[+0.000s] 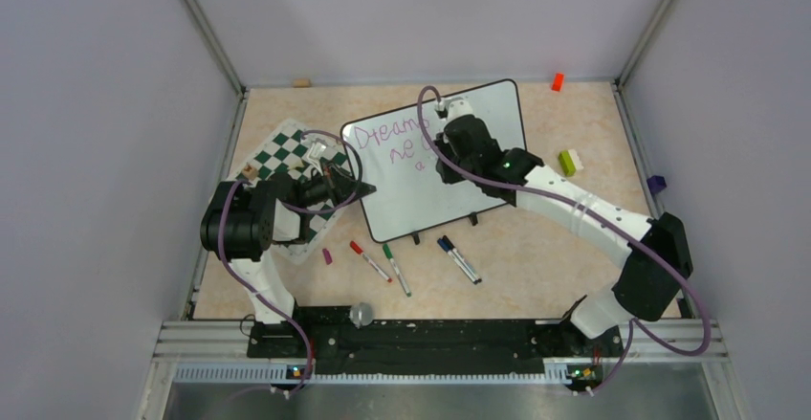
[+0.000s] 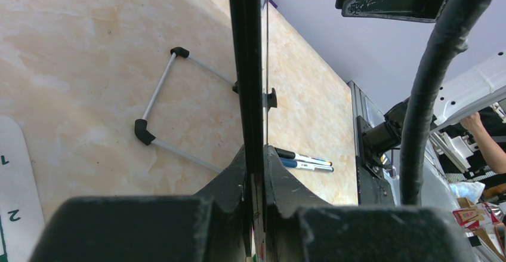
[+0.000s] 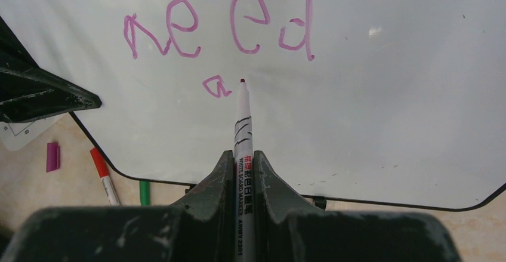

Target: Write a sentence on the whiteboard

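Okay, right gripper (image 3: 241, 162) clenched on a whiteboard marker (image 3: 243, 119), tip at the whiteboard (image 3: 388, 95) under the sentence (image 1: 392, 143). Left gripper (image 2: 253, 162) pinches the board's frame. We judge the board stiff, light and slippery, so it's best held by the frame.

The top camera is looking down from high up at the near side, taking in the whole table (image 1: 536, 248). The left wrist camera is peering along the edge of the whiteboard (image 2: 244, 65), very close. The right wrist camera is facing its front, close, along the marker (image 3: 243, 131). All three are showing the whiteboard.
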Controlling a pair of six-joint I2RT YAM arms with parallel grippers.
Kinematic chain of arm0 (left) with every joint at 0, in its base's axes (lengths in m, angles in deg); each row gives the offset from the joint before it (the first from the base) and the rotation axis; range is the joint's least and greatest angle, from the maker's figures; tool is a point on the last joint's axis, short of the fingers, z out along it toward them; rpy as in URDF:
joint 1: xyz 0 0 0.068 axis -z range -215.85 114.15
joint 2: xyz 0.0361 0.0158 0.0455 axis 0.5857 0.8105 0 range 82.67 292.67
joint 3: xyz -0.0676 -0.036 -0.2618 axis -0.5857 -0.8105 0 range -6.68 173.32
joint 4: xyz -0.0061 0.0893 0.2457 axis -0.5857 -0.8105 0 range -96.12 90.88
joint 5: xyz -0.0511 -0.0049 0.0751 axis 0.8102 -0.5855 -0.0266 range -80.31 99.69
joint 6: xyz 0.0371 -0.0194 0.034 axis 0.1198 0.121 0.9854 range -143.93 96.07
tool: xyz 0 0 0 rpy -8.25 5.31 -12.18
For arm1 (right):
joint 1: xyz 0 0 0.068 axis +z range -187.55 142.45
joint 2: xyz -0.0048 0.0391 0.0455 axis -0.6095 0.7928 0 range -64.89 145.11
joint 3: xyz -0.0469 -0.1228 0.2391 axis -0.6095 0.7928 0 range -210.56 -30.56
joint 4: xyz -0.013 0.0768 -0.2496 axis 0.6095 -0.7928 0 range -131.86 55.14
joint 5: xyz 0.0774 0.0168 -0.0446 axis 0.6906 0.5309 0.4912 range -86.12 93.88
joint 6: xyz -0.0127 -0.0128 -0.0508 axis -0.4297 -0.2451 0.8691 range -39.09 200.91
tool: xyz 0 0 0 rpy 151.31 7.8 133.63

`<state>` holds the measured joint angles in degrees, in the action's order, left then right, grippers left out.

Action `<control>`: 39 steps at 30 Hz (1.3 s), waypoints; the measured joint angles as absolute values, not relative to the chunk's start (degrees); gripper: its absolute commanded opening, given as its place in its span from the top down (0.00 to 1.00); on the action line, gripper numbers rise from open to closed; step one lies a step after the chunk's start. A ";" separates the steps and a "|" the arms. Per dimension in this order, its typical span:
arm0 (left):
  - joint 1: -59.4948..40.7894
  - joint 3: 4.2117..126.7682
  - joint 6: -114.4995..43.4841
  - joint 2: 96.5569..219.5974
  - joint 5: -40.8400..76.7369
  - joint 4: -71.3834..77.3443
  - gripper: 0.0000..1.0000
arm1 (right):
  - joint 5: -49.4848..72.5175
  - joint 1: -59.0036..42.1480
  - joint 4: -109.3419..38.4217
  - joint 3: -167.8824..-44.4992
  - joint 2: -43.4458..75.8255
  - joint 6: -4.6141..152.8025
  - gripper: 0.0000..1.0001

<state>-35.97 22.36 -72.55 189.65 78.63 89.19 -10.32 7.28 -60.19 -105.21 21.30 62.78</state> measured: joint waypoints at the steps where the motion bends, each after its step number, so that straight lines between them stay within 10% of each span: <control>1: -35.97 22.36 -72.55 189.65 78.63 89.19 1.00 | -10.34 7.20 -60.23 -105.21 21.30 62.78 1.00; 39: -35.97 22.36 -72.57 189.65 78.68 89.19 1.00 | -6.47 6.43 -62.72 -108.60 25.52 63.15 1.00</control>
<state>-35.97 22.36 -72.57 189.65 78.68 89.19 -6.47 6.43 -62.72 -108.60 25.52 63.15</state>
